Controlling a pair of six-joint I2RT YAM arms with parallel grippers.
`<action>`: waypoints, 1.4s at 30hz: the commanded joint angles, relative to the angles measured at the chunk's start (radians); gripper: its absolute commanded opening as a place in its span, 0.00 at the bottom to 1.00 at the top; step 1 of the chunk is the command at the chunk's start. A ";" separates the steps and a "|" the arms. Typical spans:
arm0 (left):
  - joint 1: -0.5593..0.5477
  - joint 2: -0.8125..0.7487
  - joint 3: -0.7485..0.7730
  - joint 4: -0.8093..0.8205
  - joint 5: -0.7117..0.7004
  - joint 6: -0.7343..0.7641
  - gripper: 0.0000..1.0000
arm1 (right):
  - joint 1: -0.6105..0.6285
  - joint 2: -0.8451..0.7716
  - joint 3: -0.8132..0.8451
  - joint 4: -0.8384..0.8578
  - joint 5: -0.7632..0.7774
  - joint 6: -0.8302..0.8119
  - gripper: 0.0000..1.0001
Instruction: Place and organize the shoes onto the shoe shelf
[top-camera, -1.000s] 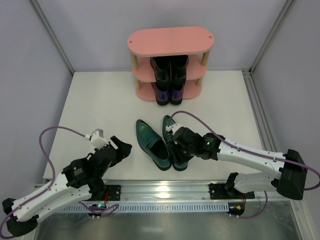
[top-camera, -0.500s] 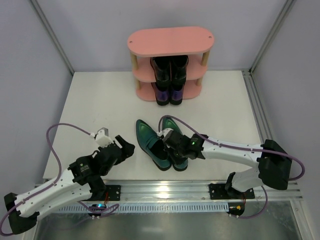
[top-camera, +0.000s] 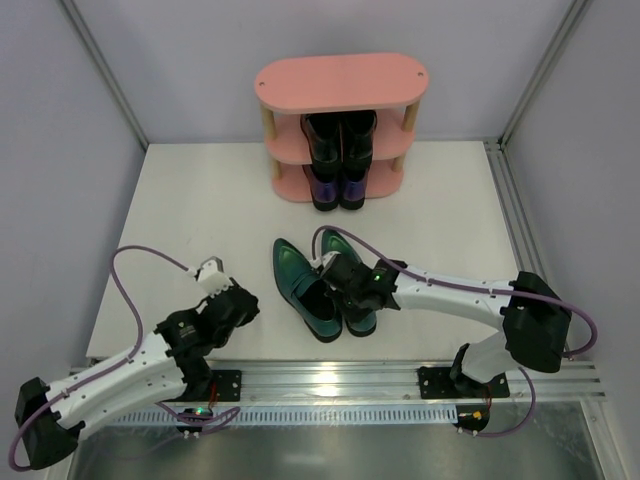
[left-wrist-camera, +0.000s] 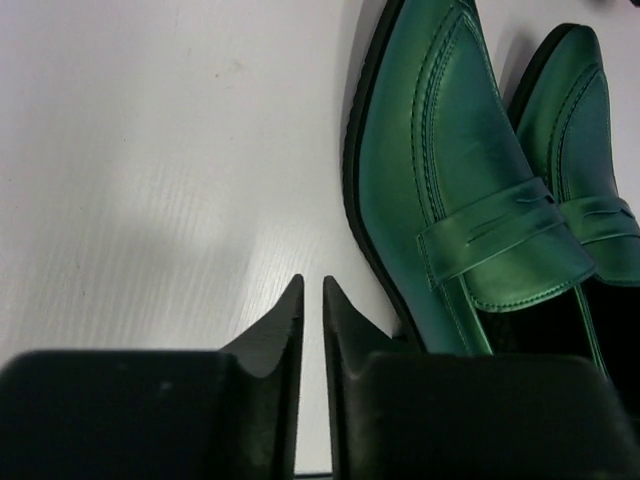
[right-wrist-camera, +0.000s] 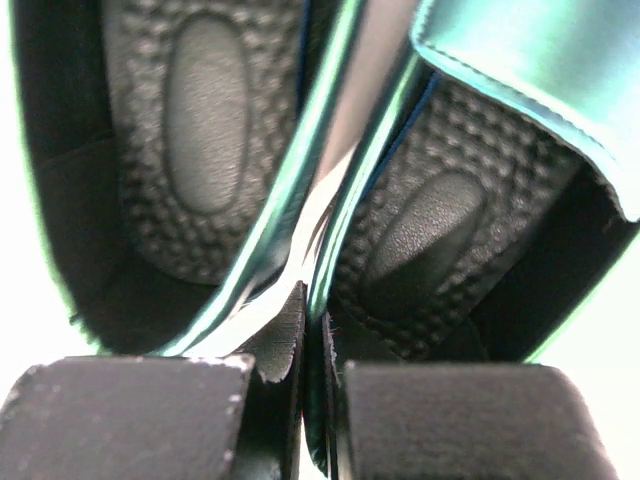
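Two metallic green shoes lie side by side on the table, the left one and the right one. My right gripper is shut on the thin inner side wall of one of the green shoes, between the two dark insoles. My left gripper hovers over bare table just left of the left green shoe, its jaws drawn to a thin slit with nothing between them. The pink shoe shelf holds a black pair on the middle tier and a purple pair on the bottom.
The shelf stands at the back centre against the grey wall. Metal frame posts rise at both back corners. A metal rail with the arm bases runs along the near table edge.
My right gripper moved down onto the green shoes and closed on a shoe wall. My left gripper narrowed from wide open to a slit and crept slightly towards the shoes.
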 joint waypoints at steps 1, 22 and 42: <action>0.054 -0.013 -0.030 0.075 -0.037 0.030 0.06 | -0.055 -0.010 0.016 0.026 0.148 -0.052 0.04; 0.270 0.461 -0.016 0.645 0.251 0.189 0.00 | -0.056 -0.036 0.029 0.213 -0.173 -0.017 0.04; 0.275 0.819 0.083 0.937 0.432 0.149 0.00 | 0.046 -0.035 0.023 0.227 -0.168 0.074 0.06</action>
